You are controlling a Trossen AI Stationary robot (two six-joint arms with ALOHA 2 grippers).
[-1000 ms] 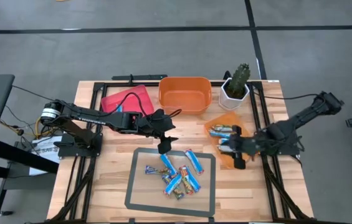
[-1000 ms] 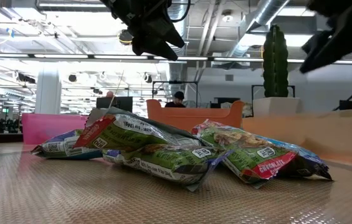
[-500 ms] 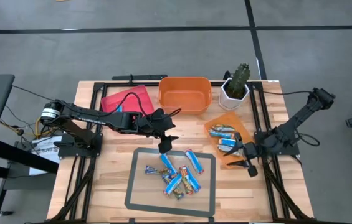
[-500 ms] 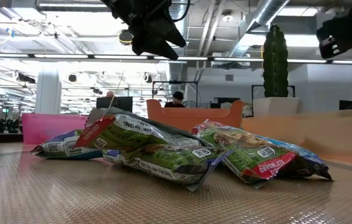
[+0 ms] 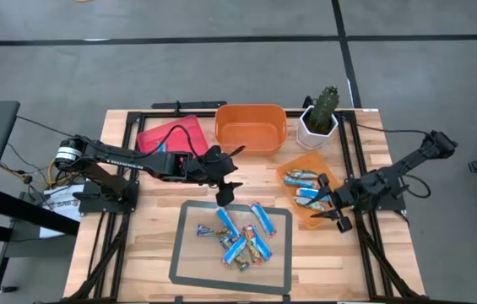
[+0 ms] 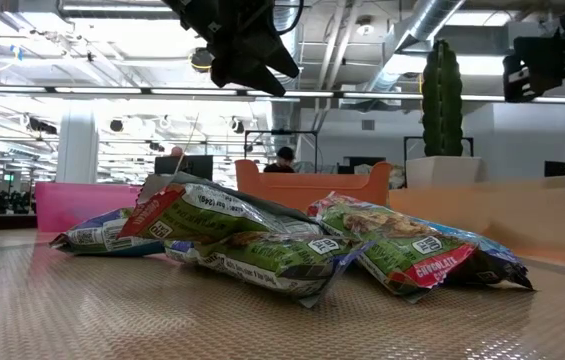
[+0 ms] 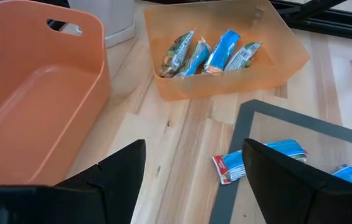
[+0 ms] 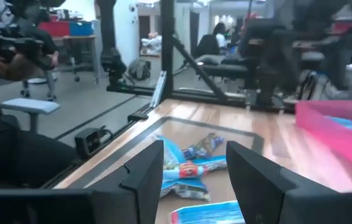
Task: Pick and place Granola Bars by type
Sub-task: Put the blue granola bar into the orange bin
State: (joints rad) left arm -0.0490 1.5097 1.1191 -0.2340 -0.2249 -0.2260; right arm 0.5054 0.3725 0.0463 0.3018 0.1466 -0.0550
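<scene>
The wooden table point(image 5: 149, 245) carries a grey-framed mat point(image 5: 192, 253), a solid orange bin point(image 5: 250, 127), a red bin point(image 5: 168, 135) partly hidden under the left arm, and a small translucent orange tray point(image 5: 306, 211). Granola bars point(image 5: 242, 245) lie heaped on the mat, overlapping so their exact count is hard to make out; four more bars point(image 7: 210, 53) sit inside the tray. The left gripper point(image 5: 224, 197) hangs over the mat's far edge, fingers spread apart and empty. The right gripper point(image 5: 337, 219) sits at the tray's right edge, fingers apart, holding nothing.
</scene>
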